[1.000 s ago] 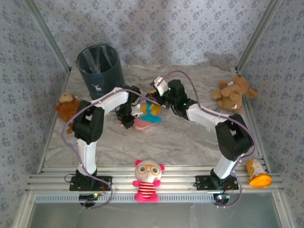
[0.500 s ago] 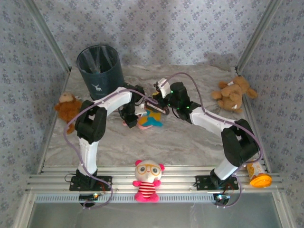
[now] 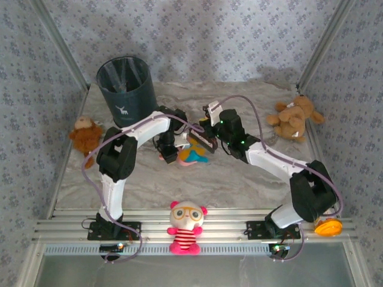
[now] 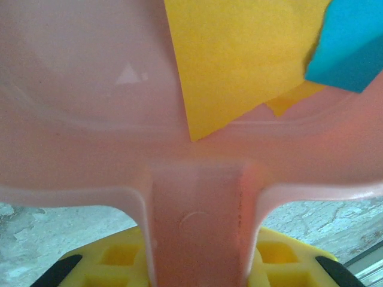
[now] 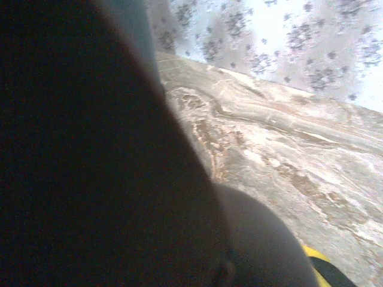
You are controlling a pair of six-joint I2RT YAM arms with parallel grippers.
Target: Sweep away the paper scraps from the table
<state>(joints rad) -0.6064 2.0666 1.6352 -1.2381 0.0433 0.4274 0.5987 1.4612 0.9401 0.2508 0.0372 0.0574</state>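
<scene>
smooth, shiny pink plastic dustpan [image 4: 90, 89], curved like a scoop, with a flat stubby handle. inside the pan: flat paper scraps [image 4: 239, 60] with sharp corners, orange-yellow and teal-blue, overlapping. underneath, the table [image 3: 239, 173], grey-white and wrinkly like marble, with a ribbed metal rail at the near edge. around it: a dark round bin [image 3: 122, 89] back left, a fuzzy brown teddy [image 3: 84, 134] left, a tan teddy [image 3: 293, 116] right, a pink doll [image 3: 187, 227] in front. left gripper [image 3: 172, 154] bent down mid-table, clamped on the dustpan handle. right gripper [image 3: 203, 139] raised higher beside it, closed partway on a small dark dustpan brush.
</scene>
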